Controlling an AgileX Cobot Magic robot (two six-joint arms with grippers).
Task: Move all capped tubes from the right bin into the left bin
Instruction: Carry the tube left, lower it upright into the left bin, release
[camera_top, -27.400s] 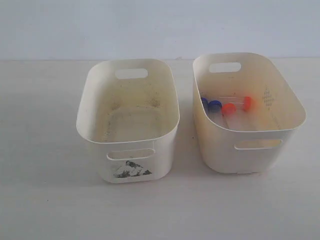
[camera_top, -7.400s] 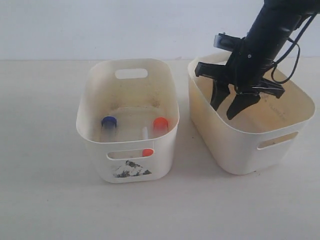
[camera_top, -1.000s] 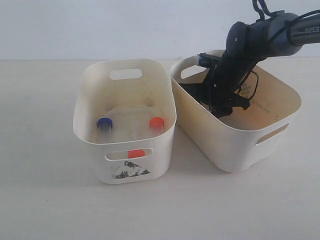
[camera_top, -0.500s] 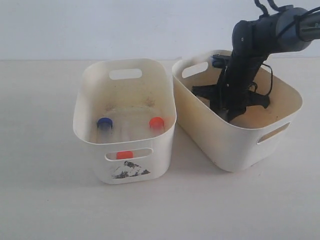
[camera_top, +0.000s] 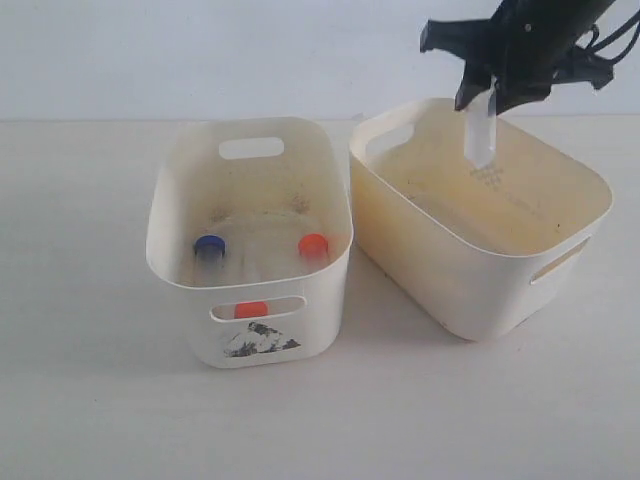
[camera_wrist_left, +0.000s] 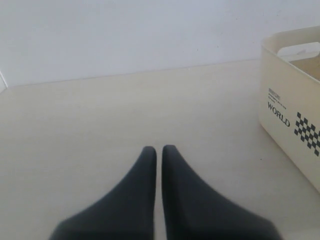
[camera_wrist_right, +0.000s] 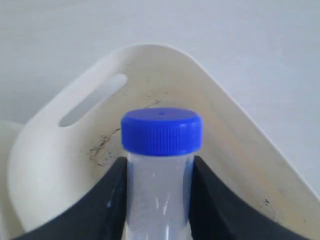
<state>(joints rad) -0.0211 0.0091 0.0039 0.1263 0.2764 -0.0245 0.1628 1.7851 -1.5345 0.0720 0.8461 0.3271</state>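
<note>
My right gripper (camera_top: 488, 98) hangs above the right bin (camera_top: 520, 300), shut on a clear tube (camera_top: 481, 138) that points down over the bin. The right wrist view shows that tube's blue cap (camera_wrist_right: 161, 131) sticking out between the black fingers (camera_wrist_right: 107, 200) of the right gripper (camera_wrist_right: 160, 162). Inside the left bin (camera_top: 300, 345), which has the torn sticker, lie a blue-capped tube (camera_top: 209, 245) and an orange-capped tube (camera_top: 313, 243). Another orange cap (camera_top: 250, 309) shows through its front slot. My left gripper (camera_wrist_left: 159, 149) is shut and empty, low over bare table.
In the left wrist view a bin wall (camera_wrist_left: 292, 125) printed "WORLD" with checker marks stands off to one side. In the right wrist view a rounded bin rim (camera_wrist_right: 150, 50) with a slot handle and dark specks lies behind the held tube; I cannot tell which bin.
The right gripper has risen out of the right bin with the blue-capped tube in its grip. The front orange cap in the left bin rolled a little to the left.
</note>
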